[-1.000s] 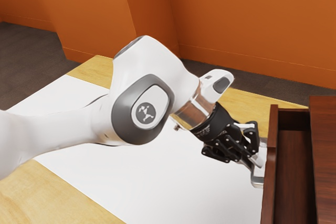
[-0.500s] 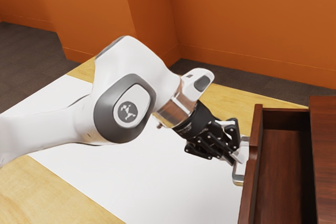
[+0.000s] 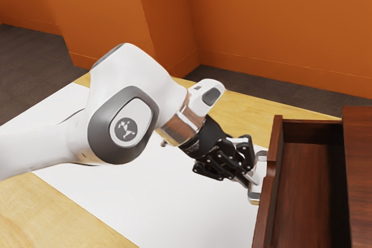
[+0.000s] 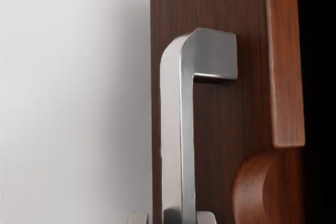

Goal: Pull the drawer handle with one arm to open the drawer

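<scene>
A dark wooden drawer (image 3: 308,190) stands pulled well out of its cabinet (image 3: 357,161) at the exterior view's right. Its silver bar handle (image 3: 256,193) is fixed to the drawer front (image 3: 263,219). My black gripper (image 3: 254,171) is at that handle, shut on the bar from two sides. In the wrist view the silver handle (image 4: 178,129) runs along the wood front (image 4: 231,24), and grey fingertips (image 4: 137,217) flank it at the picture's edge. The inside of the drawer looks bare.
A white mat (image 3: 145,196) covers the light wooden table (image 3: 52,225) under my arm. Orange walls and a grey floor lie beyond the table's far edge. My white forearm spans the exterior view's left half.
My hand has drawn back toward the exterior view's left with the handle held, and the drawer front has slid the same way, so more of the drawer's inside shows.
</scene>
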Tool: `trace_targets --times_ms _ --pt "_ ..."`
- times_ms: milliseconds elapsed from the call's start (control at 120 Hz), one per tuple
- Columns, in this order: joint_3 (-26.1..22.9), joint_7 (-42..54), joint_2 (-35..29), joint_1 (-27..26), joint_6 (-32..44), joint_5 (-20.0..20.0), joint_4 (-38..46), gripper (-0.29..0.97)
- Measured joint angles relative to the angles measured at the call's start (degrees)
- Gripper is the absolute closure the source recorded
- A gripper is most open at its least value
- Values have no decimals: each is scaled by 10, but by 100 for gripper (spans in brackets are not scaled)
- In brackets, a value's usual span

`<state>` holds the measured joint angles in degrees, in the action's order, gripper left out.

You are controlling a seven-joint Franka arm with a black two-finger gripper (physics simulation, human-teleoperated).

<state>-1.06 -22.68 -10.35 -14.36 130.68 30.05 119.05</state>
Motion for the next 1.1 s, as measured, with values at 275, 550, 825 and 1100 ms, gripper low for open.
trace_targets --times_ms 275,550,825,1100 --pt "2 1 -14 5 0 0 13 68" --pt "20 1 -31 5 -2 -4 28 68" --pt "39 5 -56 6 -3 -5 50 68" --pt "40 10 -178 69 -68 -80 -9 26"
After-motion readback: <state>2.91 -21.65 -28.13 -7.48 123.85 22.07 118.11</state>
